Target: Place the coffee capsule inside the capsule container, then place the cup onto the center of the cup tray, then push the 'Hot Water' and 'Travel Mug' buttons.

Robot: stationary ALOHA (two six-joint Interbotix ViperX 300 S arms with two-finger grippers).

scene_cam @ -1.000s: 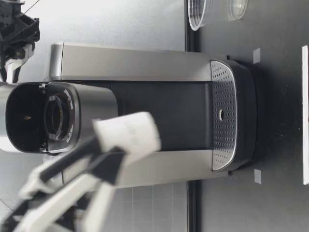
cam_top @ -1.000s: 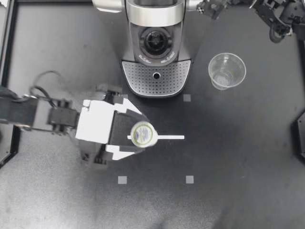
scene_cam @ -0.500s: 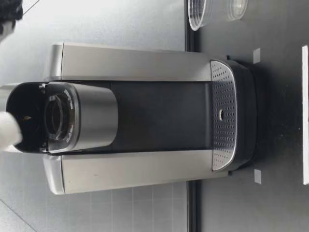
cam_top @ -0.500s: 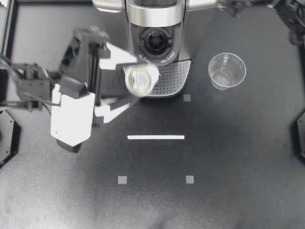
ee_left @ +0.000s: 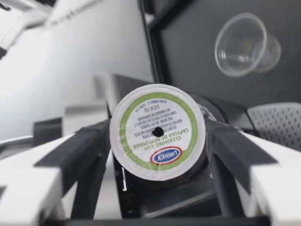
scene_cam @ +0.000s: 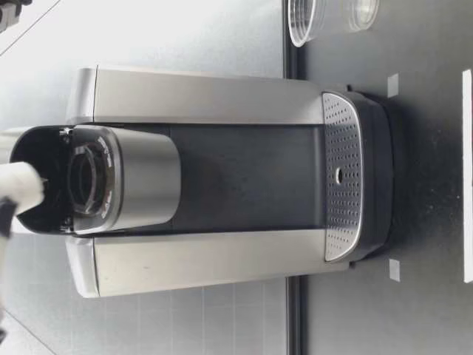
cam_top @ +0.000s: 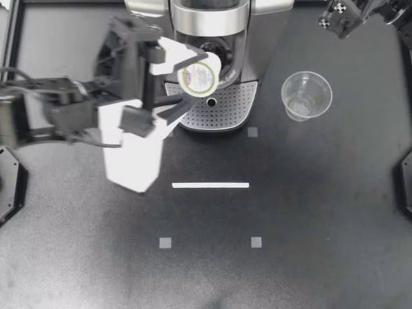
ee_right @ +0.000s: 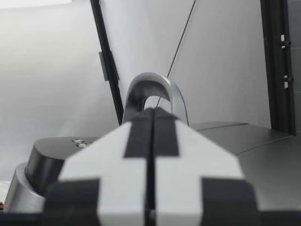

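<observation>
My left gripper [cam_top: 199,77] is shut on the coffee capsule [cam_top: 198,75], white with a green-ringed foil lid, held just beside the coffee machine's open capsule container [cam_top: 223,54]. In the left wrist view the capsule [ee_left: 157,132] sits lid-on between both black fingers [ee_left: 84,153], with the machine head behind it. In the low view the capsule [scene_cam: 21,187] hovers in front of the container's opening [scene_cam: 85,177]. A clear plastic cup [cam_top: 306,95] stands upright on the table to the right of the perforated cup tray [cam_top: 212,108]. My right gripper [cam_top: 339,18] is shut and holds nothing, up at the back right.
The silver and black coffee machine [cam_top: 209,26] stands at the back centre. A white tape line [cam_top: 210,185] and small grey squares [cam_top: 256,242] mark the dark table in front of it. The right wrist view shows the machine's curved handle [ee_right: 151,89] ahead of the fingers.
My left arm has lifted the capsule from above the tape line and carried it back to the machine head, beside the container. The right arm has shifted at the back right.
</observation>
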